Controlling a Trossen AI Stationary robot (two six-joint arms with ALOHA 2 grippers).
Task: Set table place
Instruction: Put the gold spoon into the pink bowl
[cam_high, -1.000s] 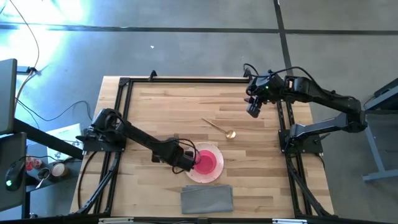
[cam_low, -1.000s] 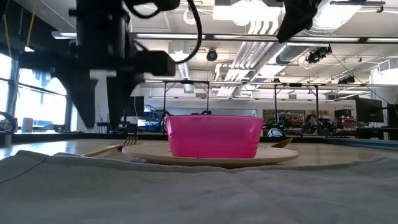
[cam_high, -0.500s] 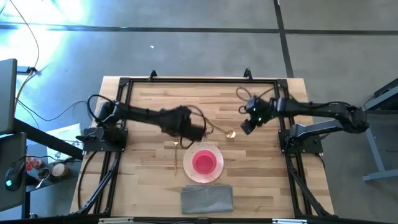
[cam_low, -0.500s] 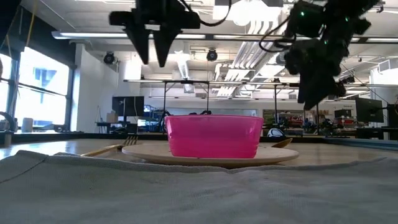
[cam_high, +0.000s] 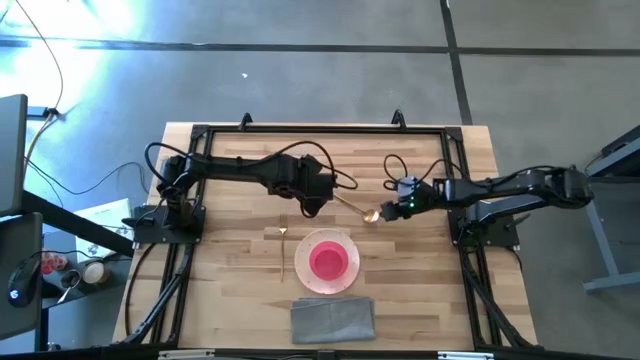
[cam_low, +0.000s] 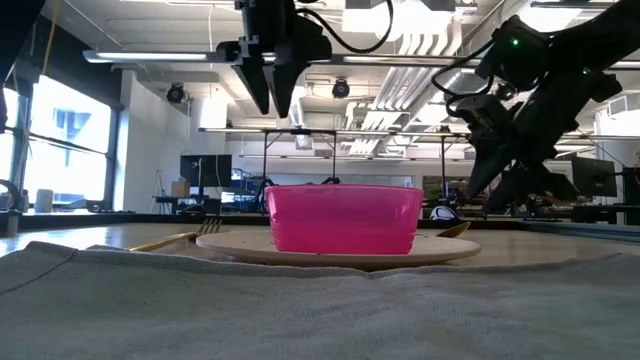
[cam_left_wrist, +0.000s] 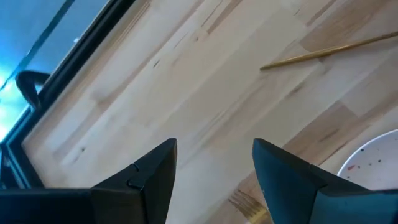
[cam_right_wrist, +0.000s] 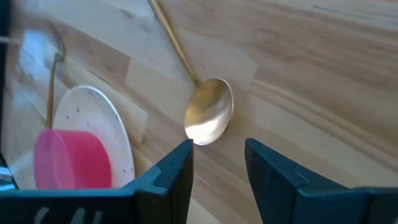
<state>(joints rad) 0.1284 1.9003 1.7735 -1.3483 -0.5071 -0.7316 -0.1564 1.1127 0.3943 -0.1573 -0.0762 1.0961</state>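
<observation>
**Kid:** So, is the place all set now?

**Helper:** Not yet. One pink bowl (cam_high: 331, 260) sits on one speckled plate (cam_high: 348, 243), near the front of the worktop (cam_high: 240, 160). One gold fork (cam_high: 282, 252) lies just beside the plate, on the left arm's side. One gold spoon (cam_high: 358, 208) lies apart from the plate, farther back and slanted. I think it needs a spot beside the plate too.

**Kid:** Who will get the spoon?

**Helper:** Maybe the right end effector (cam_high: 392, 208). It is low, right by the spoon's round end. Its wrist view shows the spoon (cam_right_wrist: 208, 114) just past its two fingers (cam_right_wrist: 168, 174), which are apart and hold nothing.

**Kid:** And the other arm?

**Helper:** The left end effector (cam_high: 308, 205) hangs behind the plate, near the spoon's handle. Its fingers (cam_left_wrist: 152, 171) are apart and empty too.

**Kid:** What is the grey thing?

**Helper:** One folded grey cloth (cam_high: 333, 319), in front of the plate, at the worktop's front edge.
</observation>
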